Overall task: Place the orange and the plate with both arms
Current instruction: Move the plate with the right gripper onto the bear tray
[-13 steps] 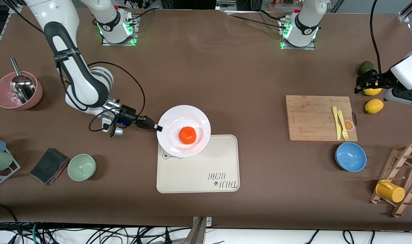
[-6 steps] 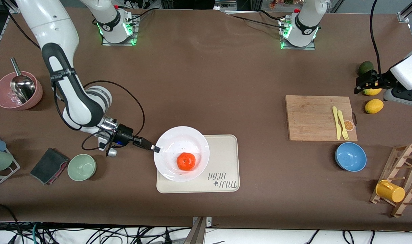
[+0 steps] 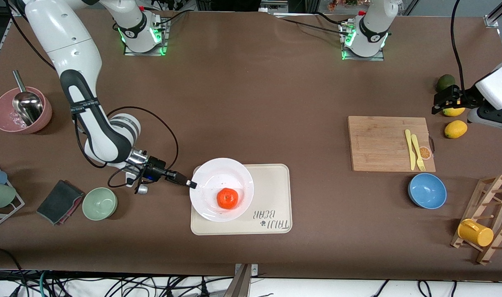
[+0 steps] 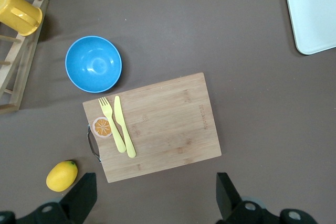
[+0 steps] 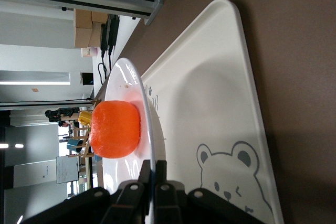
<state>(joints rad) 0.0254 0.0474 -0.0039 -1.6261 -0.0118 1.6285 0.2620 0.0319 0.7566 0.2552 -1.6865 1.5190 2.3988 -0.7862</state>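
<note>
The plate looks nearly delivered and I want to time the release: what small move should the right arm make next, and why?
Probably lower a touch, then open. The right gripper is shut on the plate rim, the orange sits in it, and the plate lies over the tray; the right wrist view shows it just above the tray. The left gripper waits open over a lemon.

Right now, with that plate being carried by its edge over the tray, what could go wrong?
The right end effector pinches only the rim of the plate; the plate could tip or slip.

The orange lies loose on the plate. A tilt or jolt might roll it off.

The plate overhangs the tray at the edge toward the right arm's end of the table, so it might land half off.
</note>
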